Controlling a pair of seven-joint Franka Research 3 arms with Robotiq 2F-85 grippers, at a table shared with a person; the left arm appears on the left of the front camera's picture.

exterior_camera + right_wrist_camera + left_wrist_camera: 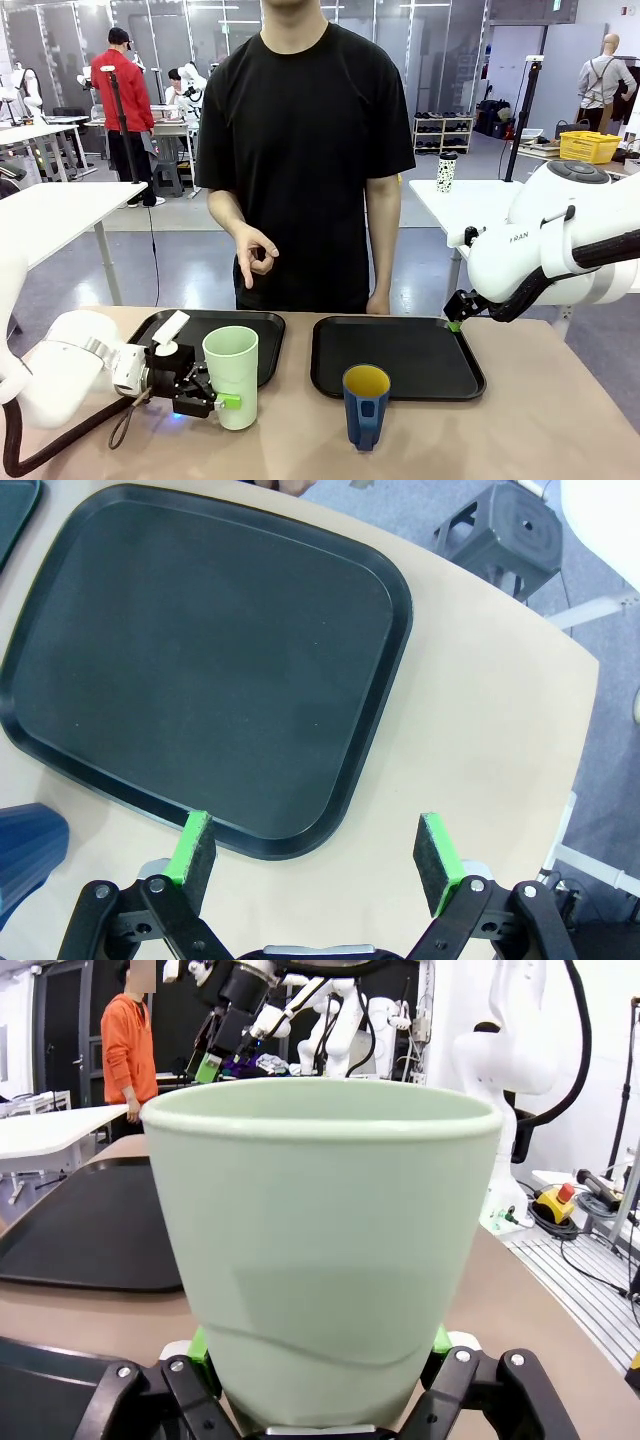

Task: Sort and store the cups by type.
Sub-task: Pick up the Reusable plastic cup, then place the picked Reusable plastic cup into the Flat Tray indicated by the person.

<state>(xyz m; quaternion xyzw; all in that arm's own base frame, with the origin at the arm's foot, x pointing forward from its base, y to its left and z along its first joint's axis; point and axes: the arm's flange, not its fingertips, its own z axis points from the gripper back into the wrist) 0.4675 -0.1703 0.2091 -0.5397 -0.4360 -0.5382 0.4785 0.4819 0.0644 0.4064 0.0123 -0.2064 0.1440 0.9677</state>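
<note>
Pinching the tumbler (232,362) low down, the left gripper (222,398) holds it at the desk's (520,420) near edge, before the left tray (262,350). The right gripper (315,846) hangs spread over the right tray (400,355). The mug (365,408) stands untouched; neither cup looks stored yet.

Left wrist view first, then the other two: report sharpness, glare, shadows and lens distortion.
Left wrist view: the tumbler looms large through the wide lens, sharp and evenly lit, with a faint darker band low on its wall. Front view: flat overhead light, only a faint shadow under the mug, no blur. Right wrist view: the black tray is matte, with no glare, and sharp throughout.
</note>
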